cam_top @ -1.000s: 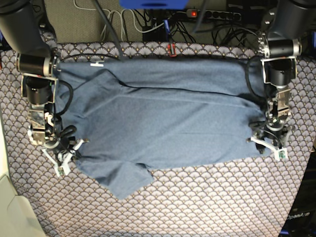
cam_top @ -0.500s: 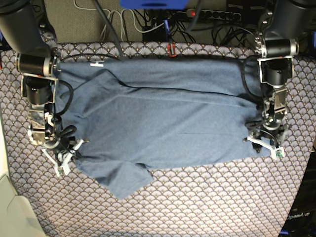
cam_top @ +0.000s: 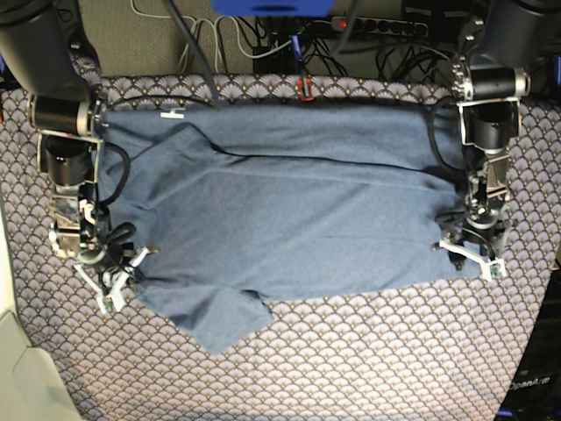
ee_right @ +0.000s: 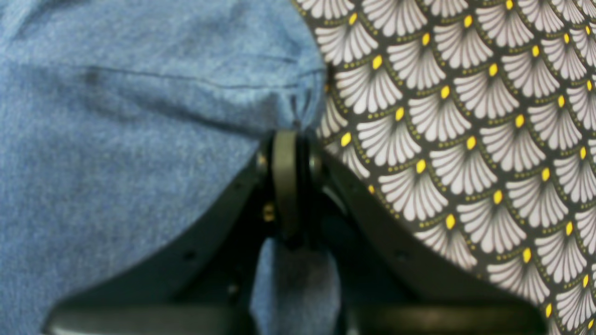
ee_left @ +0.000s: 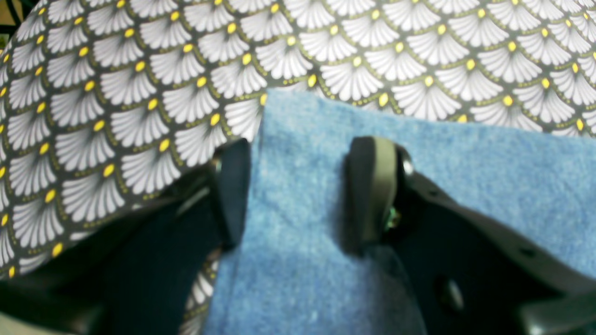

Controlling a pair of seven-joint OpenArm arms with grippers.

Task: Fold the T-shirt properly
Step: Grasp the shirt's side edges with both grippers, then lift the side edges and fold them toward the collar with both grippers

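On the tablecloth (cam_top: 351, 351), right jaws pinch the T-shirt (cam_top: 289, 219); left jaws are half open.

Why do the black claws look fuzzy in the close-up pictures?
Left wrist view: the open left gripper sits too near the lens, so it blurs, while the tablecloth stays sharp. Right wrist view: same for the right gripper, shut on the T-shirt. Base view: even, dimmer light.
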